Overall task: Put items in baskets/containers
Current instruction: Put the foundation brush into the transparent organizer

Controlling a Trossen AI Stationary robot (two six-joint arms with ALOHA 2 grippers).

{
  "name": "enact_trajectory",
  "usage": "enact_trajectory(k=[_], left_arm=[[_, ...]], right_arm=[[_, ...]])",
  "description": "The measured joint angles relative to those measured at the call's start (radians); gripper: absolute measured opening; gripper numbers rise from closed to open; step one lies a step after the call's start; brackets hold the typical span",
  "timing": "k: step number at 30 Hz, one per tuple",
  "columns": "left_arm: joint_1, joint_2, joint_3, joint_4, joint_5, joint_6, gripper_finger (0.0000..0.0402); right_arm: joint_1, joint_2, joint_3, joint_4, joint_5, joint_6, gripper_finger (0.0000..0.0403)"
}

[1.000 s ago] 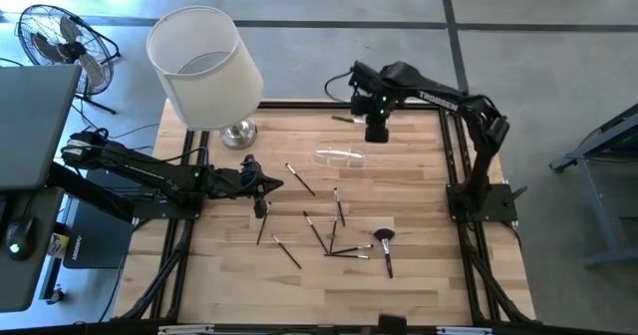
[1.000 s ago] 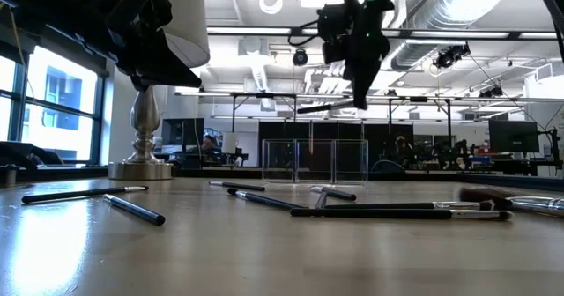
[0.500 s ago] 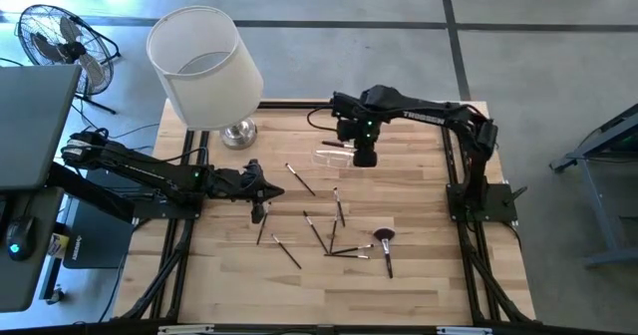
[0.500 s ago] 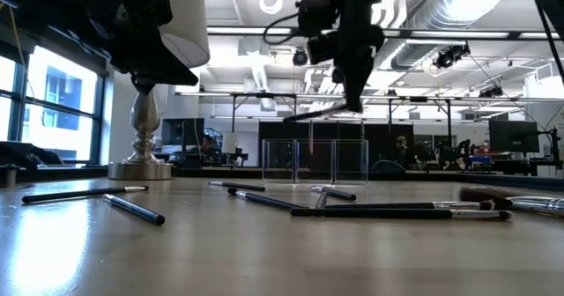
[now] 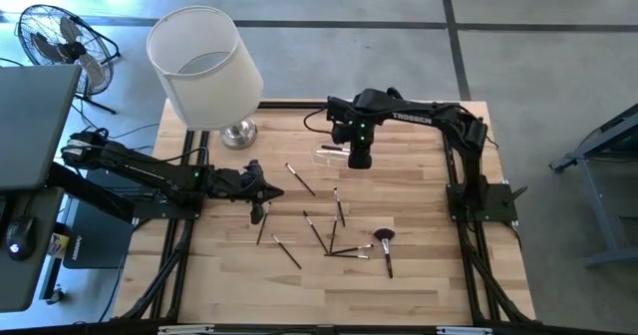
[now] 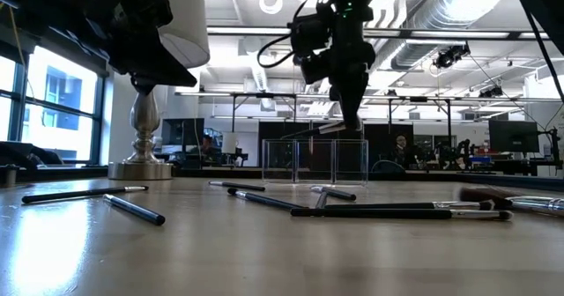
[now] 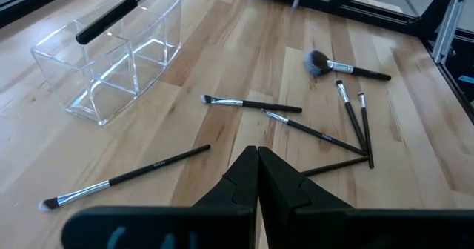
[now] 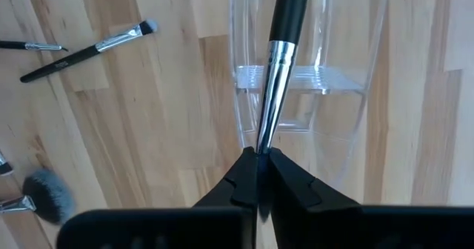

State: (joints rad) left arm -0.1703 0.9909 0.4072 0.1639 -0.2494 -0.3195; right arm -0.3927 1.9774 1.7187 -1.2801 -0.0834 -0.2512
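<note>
A: Since a second ago the right gripper [image 5: 360, 160] has swung from the table's far edge to directly over the clear holder [image 5: 339, 157].

B: And the left gripper [image 5: 261, 186]?

A: Parked over the table's left side, fingers pressed together on nothing. Loose brushes [image 5: 315, 231] lie mid-table, the fluffy brush [image 5: 385, 241] furthest right.

B: What's the right one carrying?

A: A slim makeup brush [image 8: 279, 71], pinched near one end, handle slanting across the holder's divider.

B: How will it handle?

A: Light, stiff, probably slick. Gripped off-centre, it may pivot. The holder looks light enough to slide if bumped.
</note>
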Motion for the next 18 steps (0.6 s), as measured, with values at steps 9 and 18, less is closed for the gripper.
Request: enact_trajectory(k=[9,18], left_arm=[[0.000,0.000,0.000,-0.002,-0.004,0.000,0.0000],[0.000,0.000,0.000,-0.003,-0.007,0.000,0.0000]], right_arm=[[0.000,-0.001,0.000,0.014,0.002,0.002,0.0019],[0.000,-0.001,0.001,0.021,-0.028,0.019,0.0032]])
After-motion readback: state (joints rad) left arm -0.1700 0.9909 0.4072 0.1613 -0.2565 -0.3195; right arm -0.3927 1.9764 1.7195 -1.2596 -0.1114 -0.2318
